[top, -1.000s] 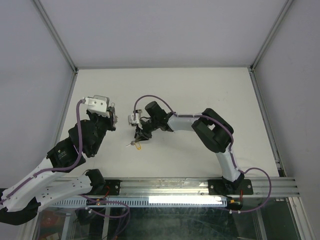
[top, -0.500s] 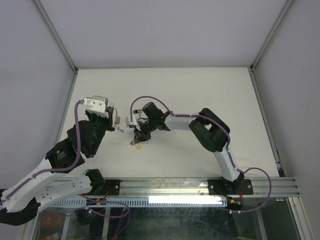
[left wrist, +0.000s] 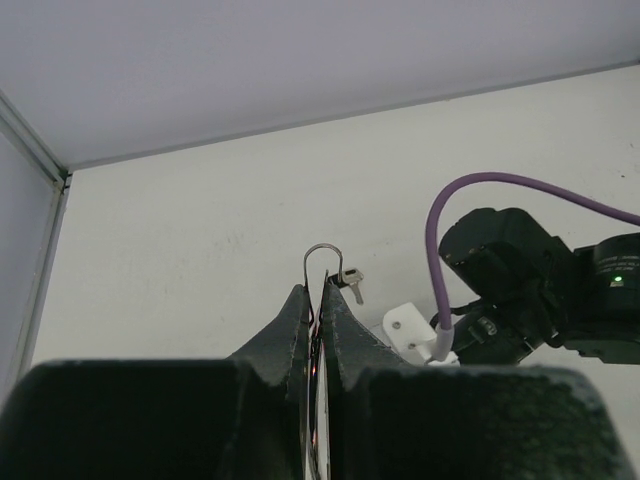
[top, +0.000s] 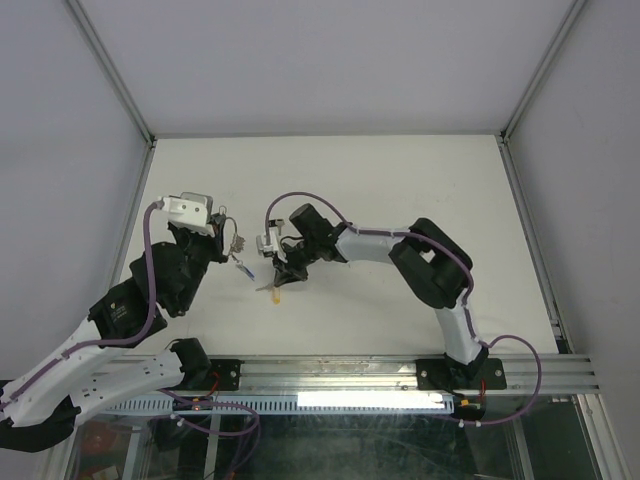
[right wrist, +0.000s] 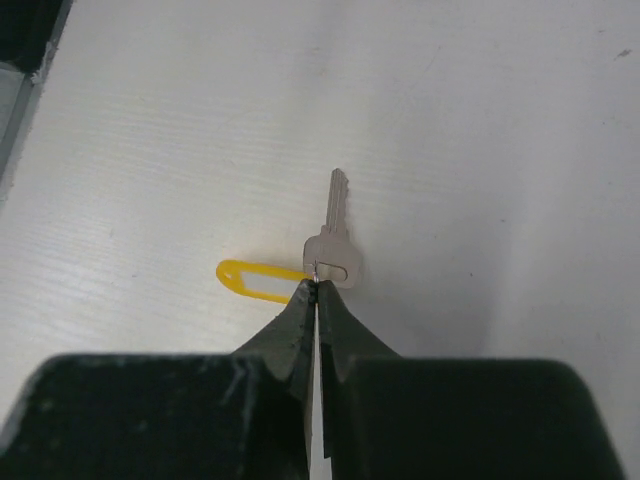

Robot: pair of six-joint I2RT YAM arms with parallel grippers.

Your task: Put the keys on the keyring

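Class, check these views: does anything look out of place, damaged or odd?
Nothing stands out. The keyring sits pinched in the left tool, and the yellow-tagged key lies flat at the right tool's tips.

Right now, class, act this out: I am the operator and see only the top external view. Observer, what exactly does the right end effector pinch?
Observer: The right end effector is shut where a yellow plastic tag meets a small silver key.
Operator: Where does the key's blade point?
Observer: Straight away from the end effector.
Operator: And the left end effector?
Observer: Shut on the thin silver wire keyring, whose loop sticks out in front.
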